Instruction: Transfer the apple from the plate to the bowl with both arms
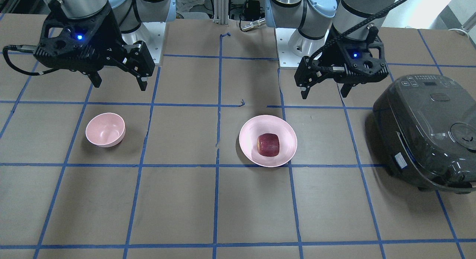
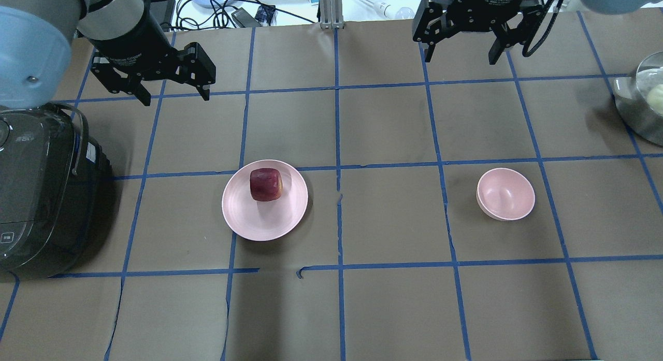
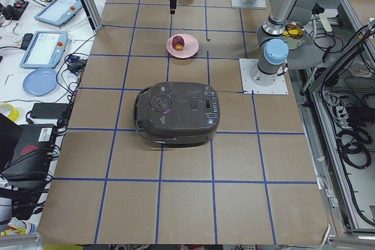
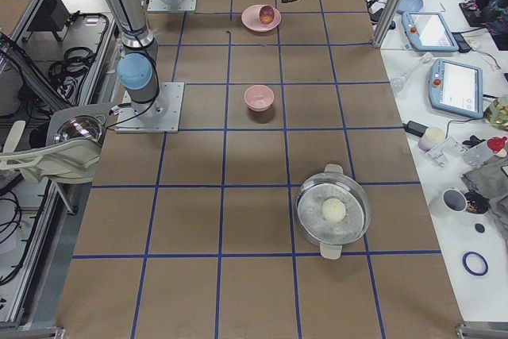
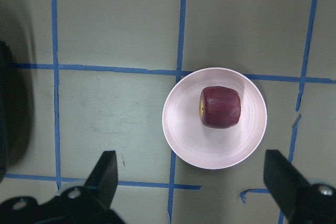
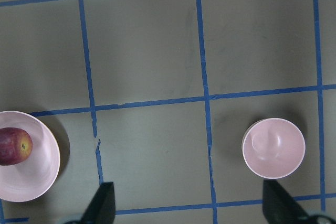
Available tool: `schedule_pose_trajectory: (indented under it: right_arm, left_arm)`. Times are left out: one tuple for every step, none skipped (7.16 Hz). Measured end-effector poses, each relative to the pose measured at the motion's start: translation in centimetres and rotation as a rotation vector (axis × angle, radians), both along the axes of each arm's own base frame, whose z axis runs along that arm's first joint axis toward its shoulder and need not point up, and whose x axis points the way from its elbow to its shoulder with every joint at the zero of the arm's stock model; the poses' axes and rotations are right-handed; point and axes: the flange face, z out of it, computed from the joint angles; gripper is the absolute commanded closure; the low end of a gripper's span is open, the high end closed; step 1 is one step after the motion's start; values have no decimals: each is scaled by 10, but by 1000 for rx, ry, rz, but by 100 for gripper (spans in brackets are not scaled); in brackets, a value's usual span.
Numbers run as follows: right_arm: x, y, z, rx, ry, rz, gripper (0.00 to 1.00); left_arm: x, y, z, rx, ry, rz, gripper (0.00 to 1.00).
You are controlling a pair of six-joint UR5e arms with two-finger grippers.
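Note:
The dark-red apple (image 1: 268, 144) lies on the wide pink plate (image 1: 248, 134) near the table's middle; both also show in the overhead view, apple (image 2: 265, 184) on plate (image 2: 259, 222). The small pink bowl (image 1: 105, 129) stands empty about two grid squares away, on my right arm's side (image 2: 505, 193). My left gripper (image 2: 176, 97) is open and empty, held above the table beyond the plate and off to its side. My right gripper (image 2: 456, 50) is open and empty, high above the table, beyond the bowl. The left wrist view looks straight down on the apple (image 5: 220, 107).
A dark rice cooker (image 2: 36, 190) stands on the table on my left arm's side, close to the left gripper. A metal pot (image 2: 645, 99) holding a pale round thing sits at the far right. Blue tape lines cross the brown table.

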Motion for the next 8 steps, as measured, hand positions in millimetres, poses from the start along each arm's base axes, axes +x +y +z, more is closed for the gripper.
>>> schedule_pose_trajectory:
  right_arm:
    - [-1,-1,-1,0,3,29,0]
    - [-1,-2,-3,1,5,89,0]
    - [0,-2,-3,1,1,114,0]
    - [0,-3,-3,0,-4,113,0]
    - [1,-3,-3,-3,-6,99,0]
    - [0,-3,-3,-7,-6,85,0]
    - [0,-4,-3,-8,-3,79,0]
    - [0,-4,-3,-9,1,77,0]
  left_arm:
    - [1,0,0,-1,6,1,0]
    - [1,-1,0,1,13,2,0]
    - [1,-2,-1,2,19,3,0]
    - [0,-5,-2,4,28,3,0]
    - [-1,-8,-4,7,33,0,0]
    - [-1,-9,-5,9,36,-4,0]
    - [0,-7,-4,8,36,-6,0]
    - [2,-2,0,-3,36,-7,3]
